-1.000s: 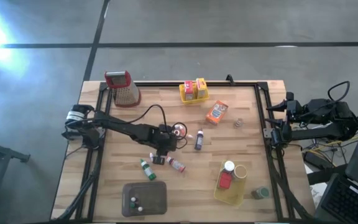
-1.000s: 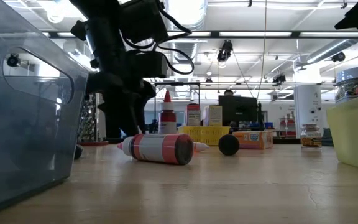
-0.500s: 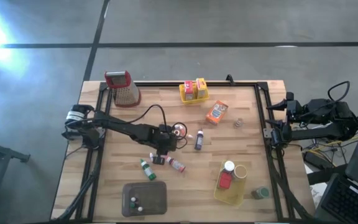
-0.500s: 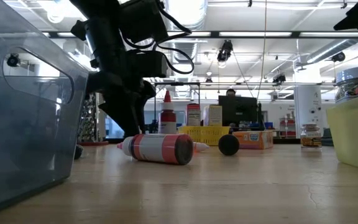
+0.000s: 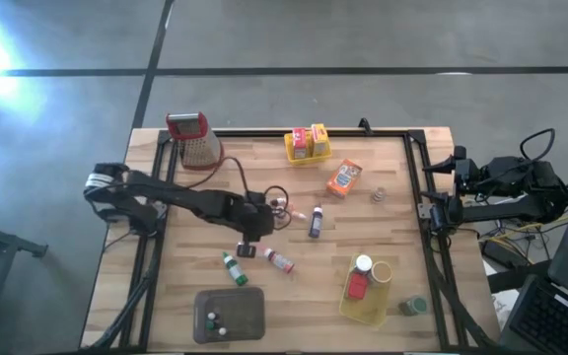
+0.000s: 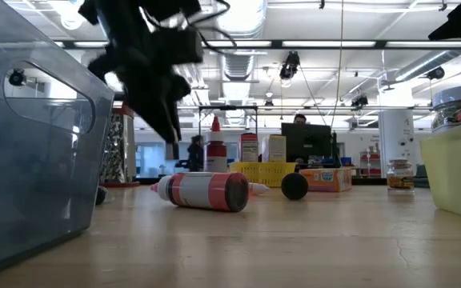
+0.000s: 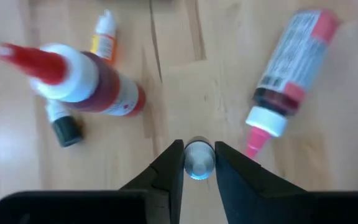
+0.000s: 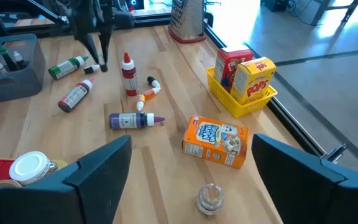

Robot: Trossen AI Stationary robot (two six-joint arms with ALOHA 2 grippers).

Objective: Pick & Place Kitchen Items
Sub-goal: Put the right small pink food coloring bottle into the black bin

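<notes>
Now the left gripper point(image 7: 198, 163) hangs above mid-table, clamped on a small silvery cap point(image 7: 198, 160). Right gripper point(image 8: 191, 163) waits at the right edge, fingers wide apart.

On the table point(image 5: 294, 296), the grater point(image 5: 195, 140) stands at the far left corner, a basket point(image 5: 307, 145) of boxes at the far middle, a tray point(image 5: 230, 314) at the near edge left, another basket point(image 5: 368, 291) near right, small bottles point(image 5: 278, 260) between.

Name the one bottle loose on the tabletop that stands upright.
The red bottle with the pointed red tip; the green-capped bottle, pink-banded bottle and purple-capped bottle lie on their sides.
</notes>
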